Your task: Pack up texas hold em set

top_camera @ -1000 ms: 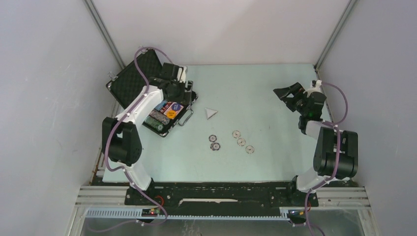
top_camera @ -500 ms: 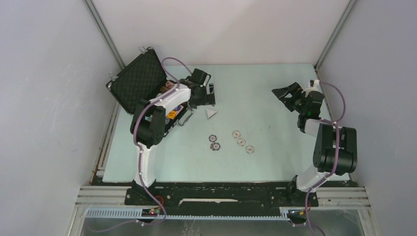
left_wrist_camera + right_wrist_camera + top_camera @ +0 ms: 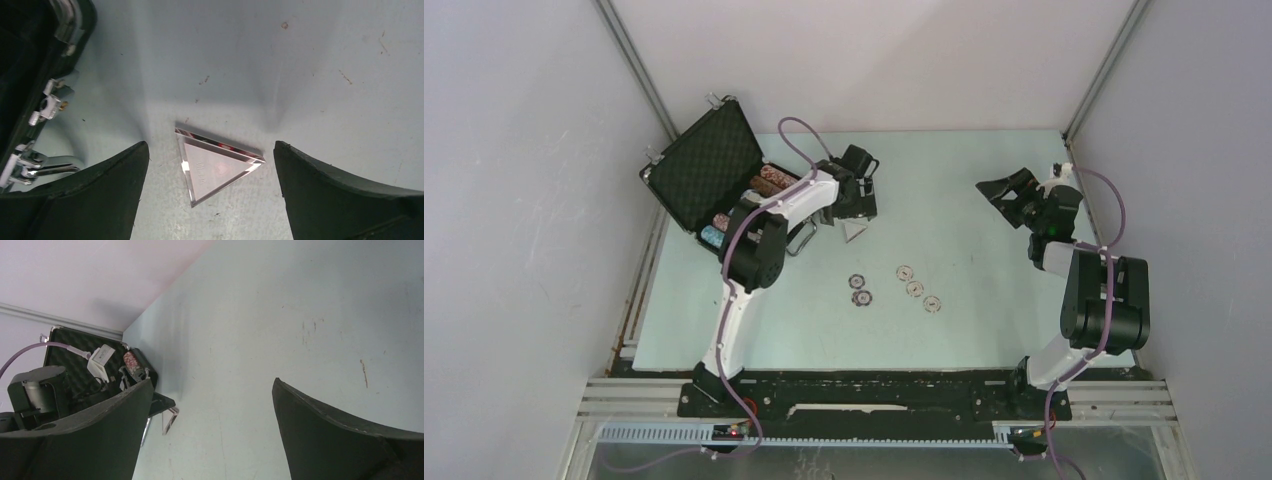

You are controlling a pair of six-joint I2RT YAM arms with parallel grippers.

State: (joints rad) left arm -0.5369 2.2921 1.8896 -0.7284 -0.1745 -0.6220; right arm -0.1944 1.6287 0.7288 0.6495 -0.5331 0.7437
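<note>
While left gripper (image 3: pixel 211 147) hangs wide open and empty: lower squarely, pinch triangle (image 3: pixel 215 167) by its edges.
Triangle: flat on table (image 3: pixel 300 75), beside case (image 3: pixel 709 170).
Right gripper (image 3: pixel 212 385): open, empty, well apart.
Case: open, chips (image 3: pixel 769 180) inside.

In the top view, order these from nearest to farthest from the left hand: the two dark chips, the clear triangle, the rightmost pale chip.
1. Clear triangle, right under the left hand.
2. Two dark chips, mid-table.
3. Rightmost pale chip, farther right.
</note>
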